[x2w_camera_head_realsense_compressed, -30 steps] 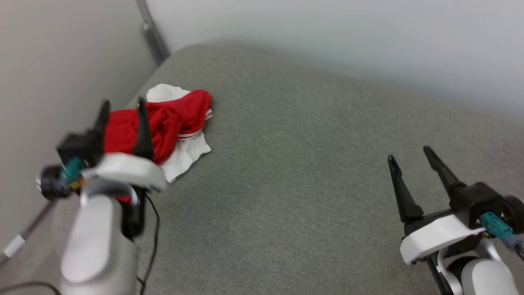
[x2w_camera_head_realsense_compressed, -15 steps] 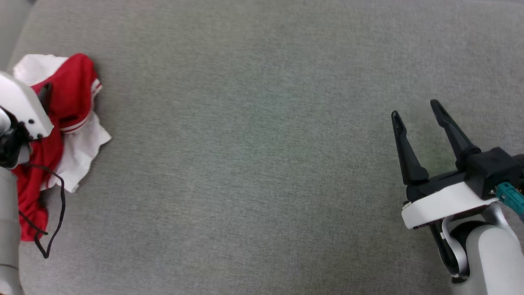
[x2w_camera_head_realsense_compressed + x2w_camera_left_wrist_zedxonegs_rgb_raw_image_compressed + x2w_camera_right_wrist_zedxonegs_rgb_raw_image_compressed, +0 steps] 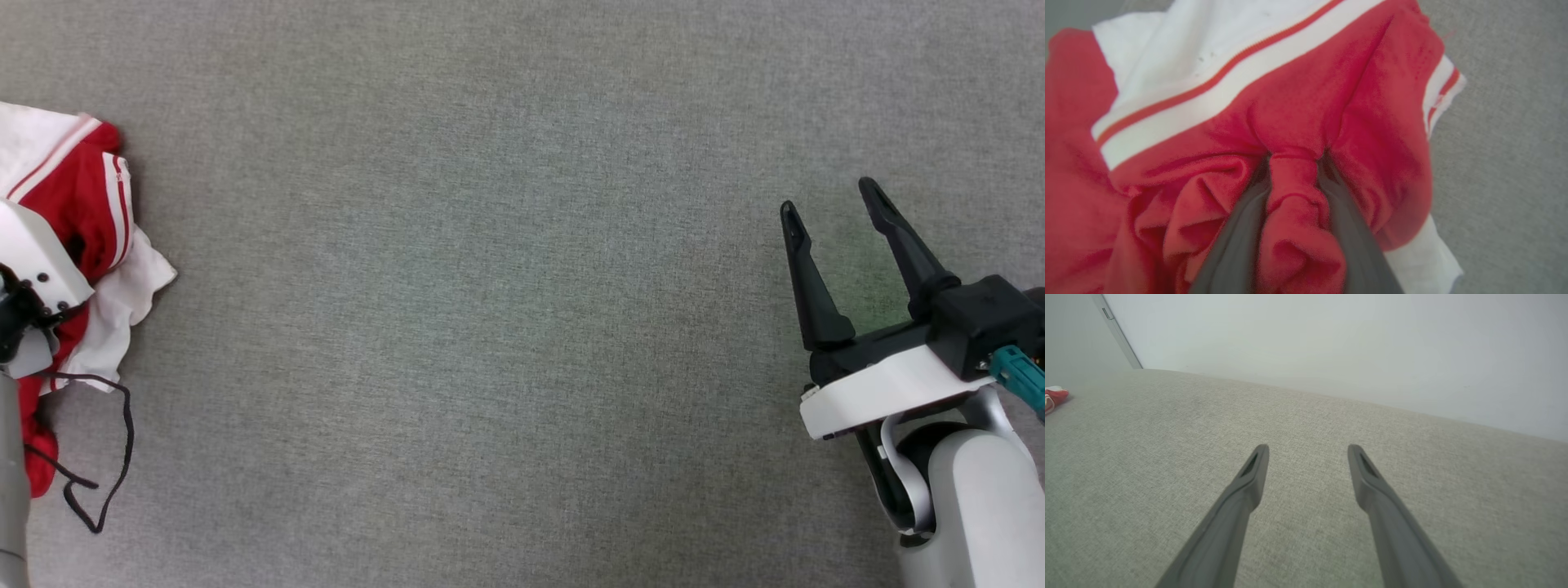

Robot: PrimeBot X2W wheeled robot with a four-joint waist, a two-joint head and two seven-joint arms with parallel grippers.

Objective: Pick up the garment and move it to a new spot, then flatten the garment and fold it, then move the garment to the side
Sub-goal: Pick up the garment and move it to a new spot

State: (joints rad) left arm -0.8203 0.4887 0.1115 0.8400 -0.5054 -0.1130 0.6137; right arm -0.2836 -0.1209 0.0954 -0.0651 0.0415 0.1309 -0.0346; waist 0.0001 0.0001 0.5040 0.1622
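Grey fabric surface (image 3: 490,286), with the red-and-white T-shirt (image 3: 73,188) bunched at its left edge.
My left gripper (image 3: 1295,158) is clamped on a fold of the T-shirt's red cloth; my right gripper (image 3: 827,198) hangs over the surface's right side, well apart, fingers spread wide.
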